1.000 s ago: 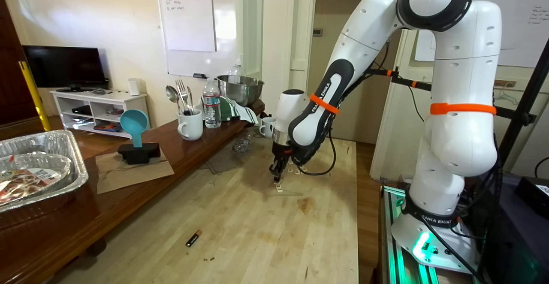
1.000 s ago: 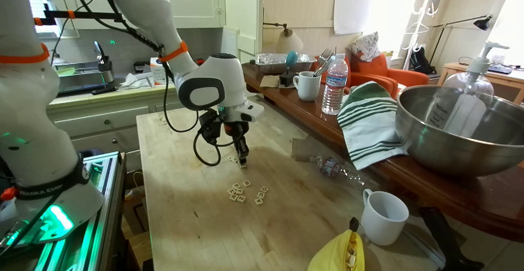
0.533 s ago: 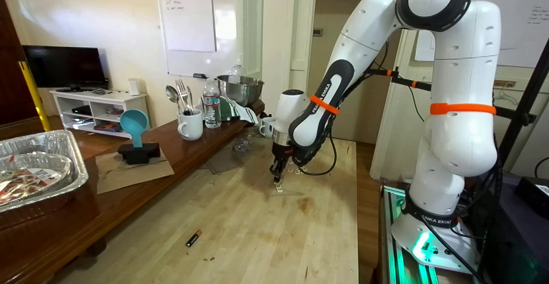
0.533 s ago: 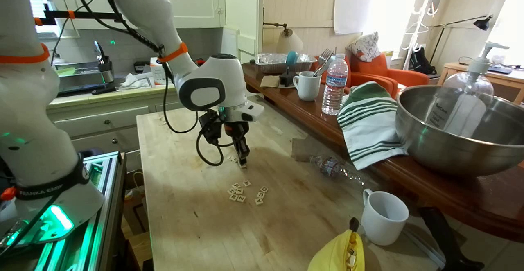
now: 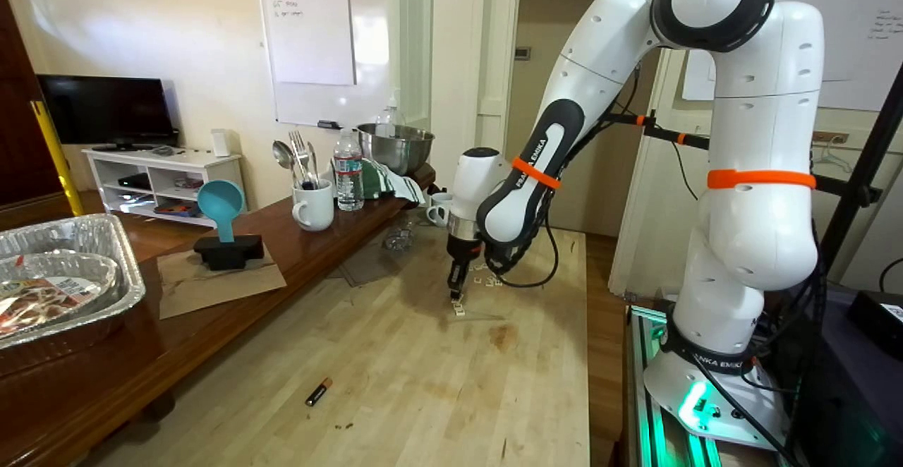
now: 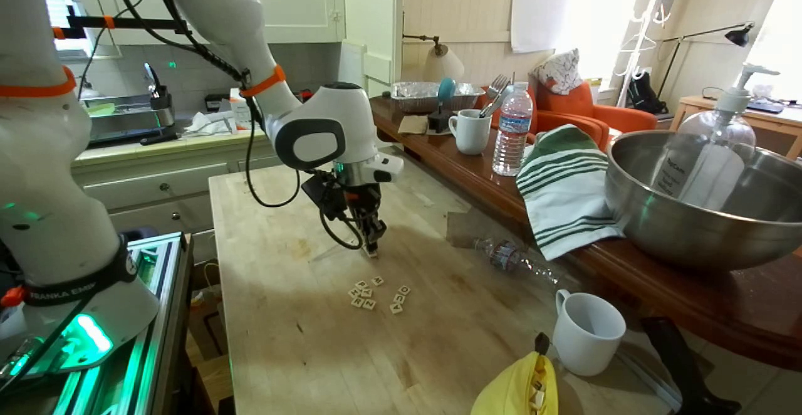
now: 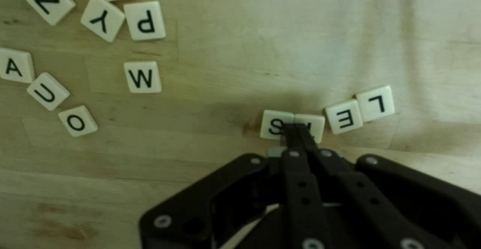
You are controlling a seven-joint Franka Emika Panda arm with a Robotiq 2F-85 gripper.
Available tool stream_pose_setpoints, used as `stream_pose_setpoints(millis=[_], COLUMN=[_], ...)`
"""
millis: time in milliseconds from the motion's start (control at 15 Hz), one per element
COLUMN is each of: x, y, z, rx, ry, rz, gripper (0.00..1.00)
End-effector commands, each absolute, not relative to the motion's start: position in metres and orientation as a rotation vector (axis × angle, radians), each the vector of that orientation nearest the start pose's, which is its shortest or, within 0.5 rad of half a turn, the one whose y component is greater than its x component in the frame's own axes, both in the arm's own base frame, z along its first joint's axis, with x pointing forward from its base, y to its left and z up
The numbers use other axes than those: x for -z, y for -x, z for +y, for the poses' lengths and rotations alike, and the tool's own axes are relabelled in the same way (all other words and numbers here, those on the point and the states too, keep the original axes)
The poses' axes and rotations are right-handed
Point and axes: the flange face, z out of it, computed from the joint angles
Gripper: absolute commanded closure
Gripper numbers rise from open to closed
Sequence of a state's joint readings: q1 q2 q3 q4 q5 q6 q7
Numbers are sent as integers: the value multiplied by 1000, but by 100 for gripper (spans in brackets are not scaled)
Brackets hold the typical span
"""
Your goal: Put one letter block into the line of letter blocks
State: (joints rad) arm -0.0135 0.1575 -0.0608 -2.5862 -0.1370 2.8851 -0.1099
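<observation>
In my wrist view, my fingers (image 7: 297,162), pressed together, partly hide the line of four letter blocks (image 7: 339,119) on the desk (image 7: 225,61); nine loose blocks (image 7: 102,17) lie apart. Only an exterior view shows one battery (image 5: 319,391).

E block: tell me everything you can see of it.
The E block is a small, square, pale cream tile, smooth and plastic-looking, corners slightly rounded, with a black E on its face. It lies flat, letter up, on the wooden tabletop; in the wrist view the E reads upside down and slightly askew. Its right side there meets the L block, a bit offset; whether its left side touches the partly hidden block is hard to tell. The shut gripper appears clear of it.
</observation>
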Motion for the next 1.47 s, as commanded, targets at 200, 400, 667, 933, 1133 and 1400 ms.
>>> stream_pose_setpoints(millis=[200,400,667,933,1133,1400], x=[-204,-204,-203,-203,-203,-203], y=[-449,-448,-445,-442,-439,-434], z=[-27,-26,-25,-24,-24,-24], rx=[196,195,196,193,181,169], ry=[3171,3163,3150,3138,3127,3110], rz=[-510,-589,-689,-768,-829,-904], gripper=[100,100,100,100,100,100])
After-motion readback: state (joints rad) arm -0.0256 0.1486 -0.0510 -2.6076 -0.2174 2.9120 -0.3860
